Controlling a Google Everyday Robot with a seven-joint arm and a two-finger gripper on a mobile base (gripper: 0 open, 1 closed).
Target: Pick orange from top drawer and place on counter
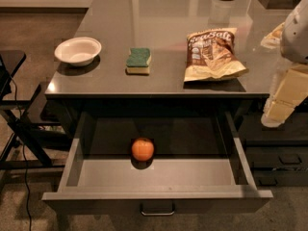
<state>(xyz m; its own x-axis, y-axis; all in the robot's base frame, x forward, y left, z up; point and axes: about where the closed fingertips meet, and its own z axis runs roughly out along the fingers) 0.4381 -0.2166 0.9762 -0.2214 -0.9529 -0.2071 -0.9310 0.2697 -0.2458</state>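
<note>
Nearest, the drawer (pixel 192 174) stands pulled open at the frame's bottom. At the right edge the hand (pixel 274 114) hangs beside the table (pixel 163 23); released or clenched, I cannot tell. Well apart from it, the orange (pixel 142 149) sits in the drawer. The reach should probably come from above, clearing the table's edge.

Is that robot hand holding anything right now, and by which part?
Nothing visible: the gripper hangs at the right, beside the counter, and the orange lies alone in the open top drawer.
</note>
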